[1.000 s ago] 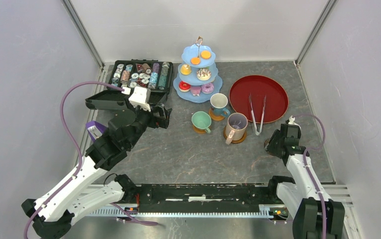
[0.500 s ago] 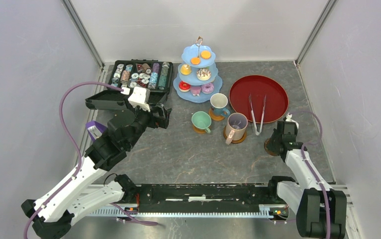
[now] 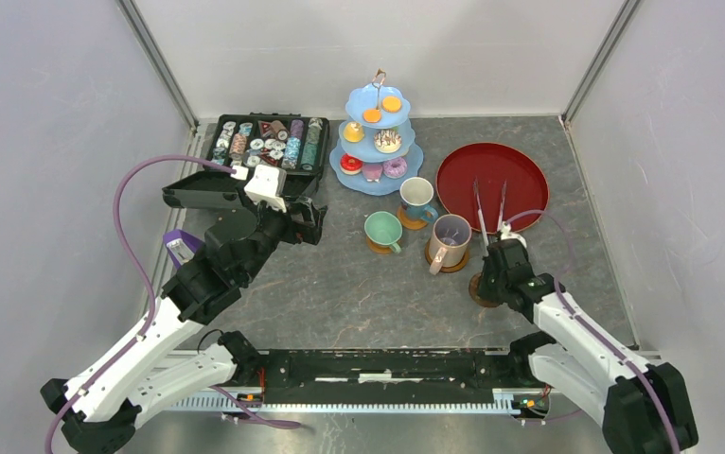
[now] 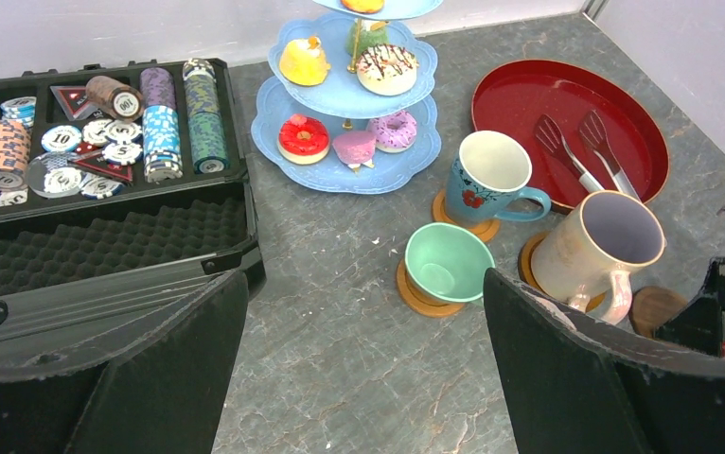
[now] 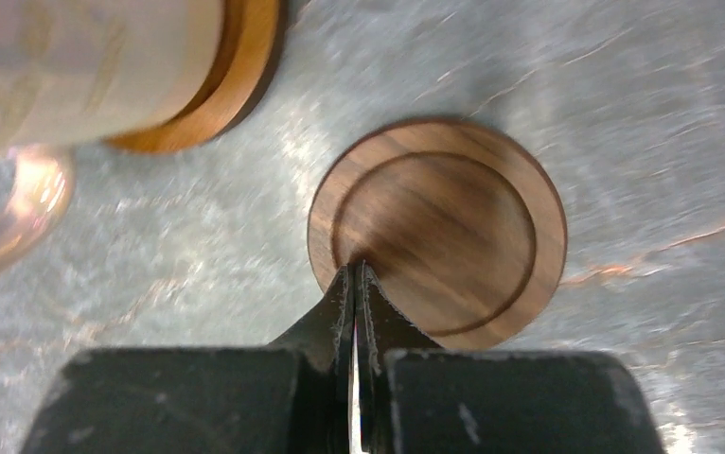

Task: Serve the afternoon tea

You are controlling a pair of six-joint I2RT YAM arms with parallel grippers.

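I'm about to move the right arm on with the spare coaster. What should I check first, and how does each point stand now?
1. Right gripper shut: ok, fingers closed, tips at the near rim of the dark coaster.
2. Real grip on that coaster: cannot tell, no pinch visible.
3. Dark coaster flat on the table, nothing on it: ok.
4. Gap to the tall pink mug and the pale coaster under it: ok, apart but close.
5. Left gripper open, empty: ok.
6. Fourth mug for the dark coaster: not ok, only the pink one, the mint green mug and the white-and-blue mug in view.
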